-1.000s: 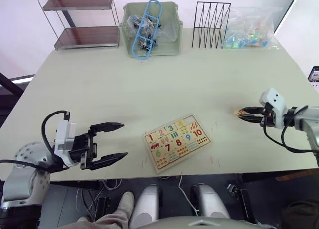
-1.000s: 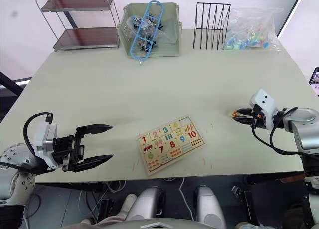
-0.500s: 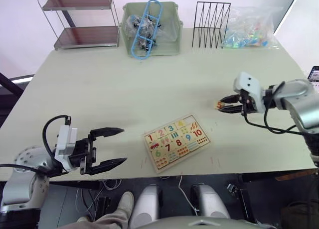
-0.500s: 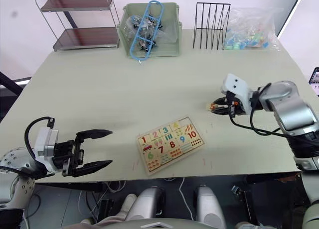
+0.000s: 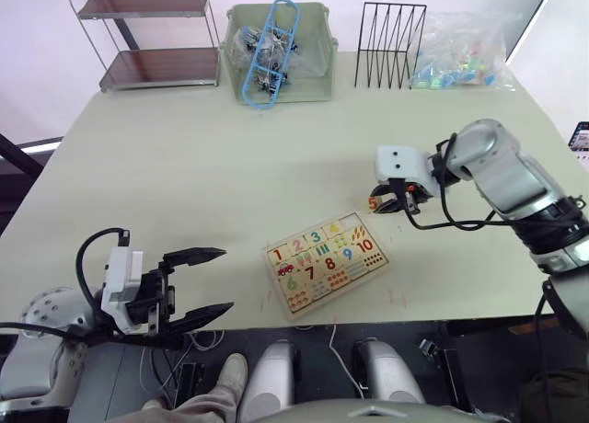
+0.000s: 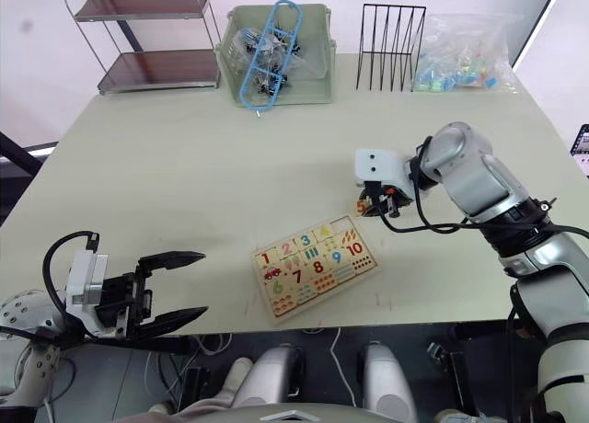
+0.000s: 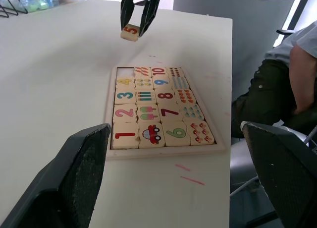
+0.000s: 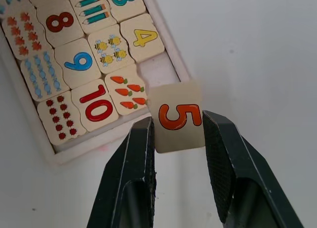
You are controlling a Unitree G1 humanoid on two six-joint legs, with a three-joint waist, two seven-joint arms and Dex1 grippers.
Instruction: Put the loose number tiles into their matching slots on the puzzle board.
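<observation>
One broad pale table [image 5: 184, 165] carries everything. On it, near the front edge, lies the puzzle board [image 5: 324, 263], a flat stiff slab of light wood with a raised rim; it looks light enough to skid if pushed sideways, so any pressing should go straight down. Tiles 1 to 4 already sit in its top row, and the one empty slot [image 8: 166, 72] shows as a bare recess beside the 4, at the corner nearest the right arm.

Left pincer [image 5: 198, 282] hangs open off the board's left side, well apart from it and holding nothing.

Right pincer [image 8: 178, 124] is closed on the 5 tile [image 8: 177, 117], held above the table just beyond the board's far corner. That tile is small, rigid and probably very light, with smooth faces that could slip or twist. The fingers [image 8: 141, 158] pinch two opposite edges, which seems the sound hold: it leaves the face readable and the underside free to drop flat into the recess.
</observation>
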